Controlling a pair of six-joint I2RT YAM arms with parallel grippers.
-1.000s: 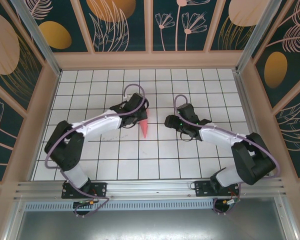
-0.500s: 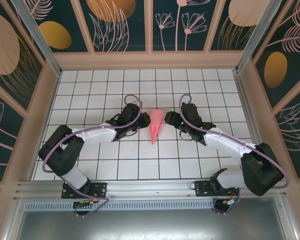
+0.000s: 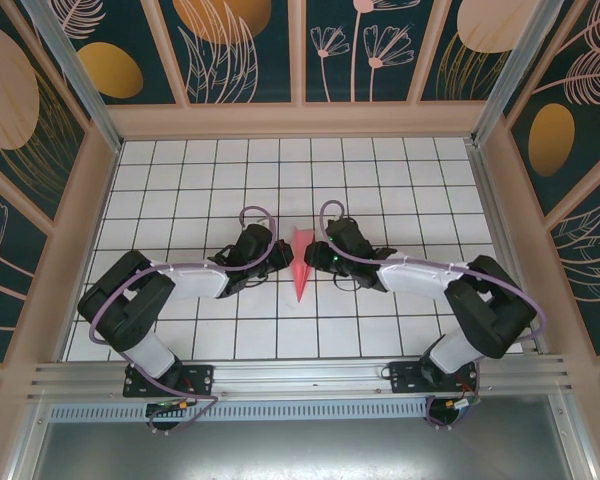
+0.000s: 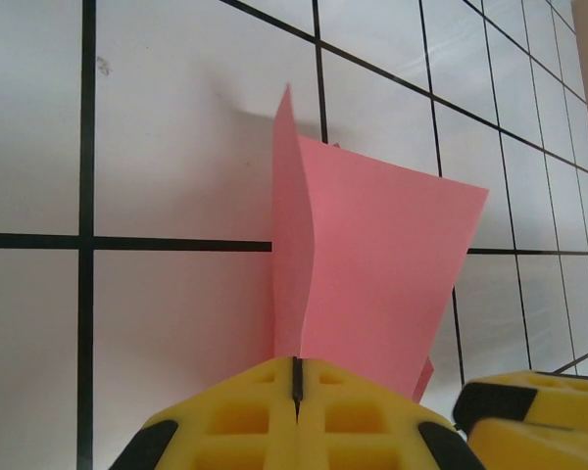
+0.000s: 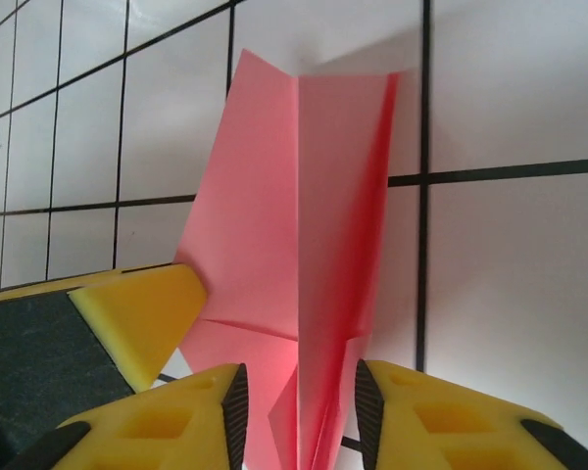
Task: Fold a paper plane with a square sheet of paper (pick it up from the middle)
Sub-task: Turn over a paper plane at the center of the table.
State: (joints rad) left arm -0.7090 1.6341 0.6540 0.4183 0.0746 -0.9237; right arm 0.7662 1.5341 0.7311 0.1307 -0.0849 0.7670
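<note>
At the centre of the white tiled table (image 3: 185,175), seen from above: one paper plane (image 3: 300,262), salmon-pink, a narrow dart; wide end toward the far wall, point toward the arm bases; flanked closely by both grippers. Left gripper (image 3: 283,258): on the plane's left side; in its wrist view (image 4: 296,380) the yellow fingers are pressed together, clenched on the lower edge of the pink folds (image 4: 372,264), which rise flared above them. Right gripper (image 3: 313,256): on the plane's right side; in its wrist view (image 5: 299,397) the jaws stand apart, straddling the centre crease of the plane (image 5: 304,196); no firm pinch visible.
</note>
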